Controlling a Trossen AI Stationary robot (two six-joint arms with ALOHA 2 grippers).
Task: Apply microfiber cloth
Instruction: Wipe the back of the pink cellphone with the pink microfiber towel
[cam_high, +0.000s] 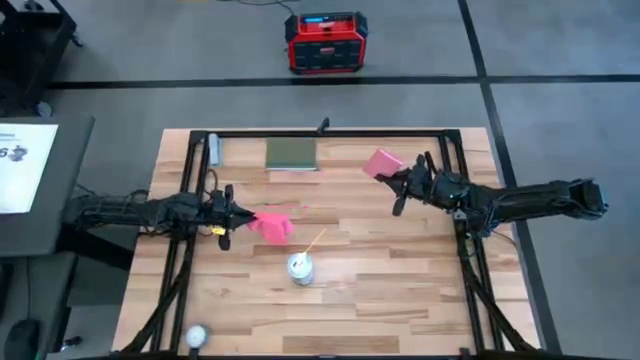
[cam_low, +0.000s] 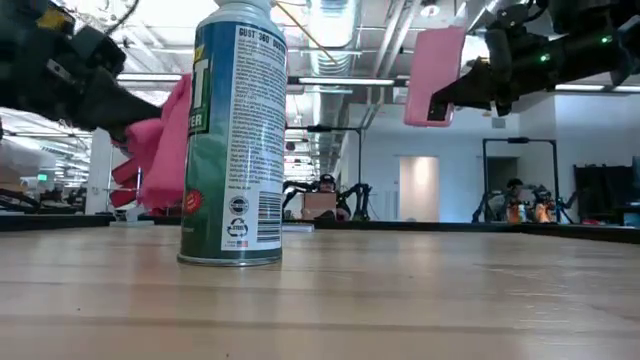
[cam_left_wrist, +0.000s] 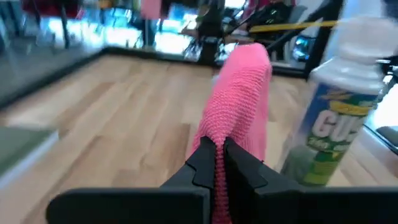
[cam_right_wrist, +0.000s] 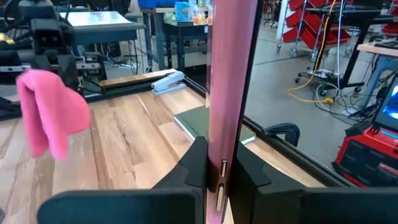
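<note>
The microfiber cloth (cam_high: 272, 227) is a soft pink-red bundle held clear of the table, left of centre, with my left gripper (cam_high: 238, 216) shut on it; it also shows in the low view as the cloth (cam_low: 165, 150). My right gripper (cam_high: 397, 182) is shut on the phone (cam_high: 382, 163), a slim slab with a pink back, held in the air at the far right; the phone (cam_low: 432, 75) stands nearly upright in the low view. Cloth and phone are well apart. My left gripper pinches a bunched part of the cloth (cam_left_wrist: 219, 163) between its two fingers, coming level from the table's left; several layers seem gathered there. The cloth is lifted clear, draping slack beyond and below the fingers. My right gripper pinches the phone across its two flat faces near one end (cam_right_wrist: 219, 167), fingers coming level from the table's right. The phone is lifted clear and stands on edge, reaching on beyond the fingers.
A duster spray can (cam_high: 300, 267) with a thin straw stands upright near the table's middle, just in front of the cloth. A dark green pad (cam_high: 291, 154) lies at the far edge, a grey stapler-like thing (cam_high: 214, 148) at the far left, a small round object (cam_high: 197, 335) near left.
</note>
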